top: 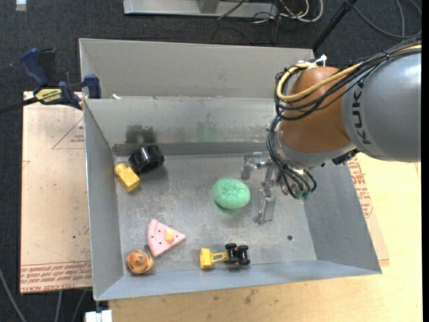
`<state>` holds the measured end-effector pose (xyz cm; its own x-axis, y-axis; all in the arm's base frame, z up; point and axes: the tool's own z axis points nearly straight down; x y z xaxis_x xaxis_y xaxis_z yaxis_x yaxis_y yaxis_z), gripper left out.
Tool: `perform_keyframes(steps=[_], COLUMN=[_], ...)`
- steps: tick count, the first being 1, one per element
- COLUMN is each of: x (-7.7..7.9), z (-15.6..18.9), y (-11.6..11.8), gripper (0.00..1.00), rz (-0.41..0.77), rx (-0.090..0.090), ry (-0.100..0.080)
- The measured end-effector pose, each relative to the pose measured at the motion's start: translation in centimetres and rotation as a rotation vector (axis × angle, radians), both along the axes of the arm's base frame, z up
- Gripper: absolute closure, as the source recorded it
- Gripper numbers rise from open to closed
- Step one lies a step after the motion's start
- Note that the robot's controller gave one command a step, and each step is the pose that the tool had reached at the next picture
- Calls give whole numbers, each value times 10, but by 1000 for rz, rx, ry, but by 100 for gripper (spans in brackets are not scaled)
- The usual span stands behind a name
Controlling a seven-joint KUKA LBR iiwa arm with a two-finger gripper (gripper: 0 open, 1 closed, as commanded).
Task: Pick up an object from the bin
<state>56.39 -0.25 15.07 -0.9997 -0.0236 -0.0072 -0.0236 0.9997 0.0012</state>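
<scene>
A green spongy ball point(232, 194) lies near the middle of the bin floor. My gripper point(258, 188) hangs just to its right, low over the floor. The two fingers stand apart, one above the ball's upper right and one at its lower right. Nothing sits between them, so the gripper is open. The ball's right edge lies close beside the gap, and I cannot tell whether it touches a finger.
A black roll point(147, 158) with a yellow block point(127, 178) lies at the far left. A pink wedge point(163, 237) and an orange round thing point(139, 262) sit at the front left. A yellow-and-black toy vehicle point(225, 256) rests by the front wall.
</scene>
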Motion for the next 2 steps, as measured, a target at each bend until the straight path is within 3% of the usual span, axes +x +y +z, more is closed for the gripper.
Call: perform_keyframes(steps=[1, 2], x=[22, 33], z=[-59, -74], y=[25, 38], gripper=[0, 100], rz=[-12, -101], rx=[1, 1], ry=[-3, -10])
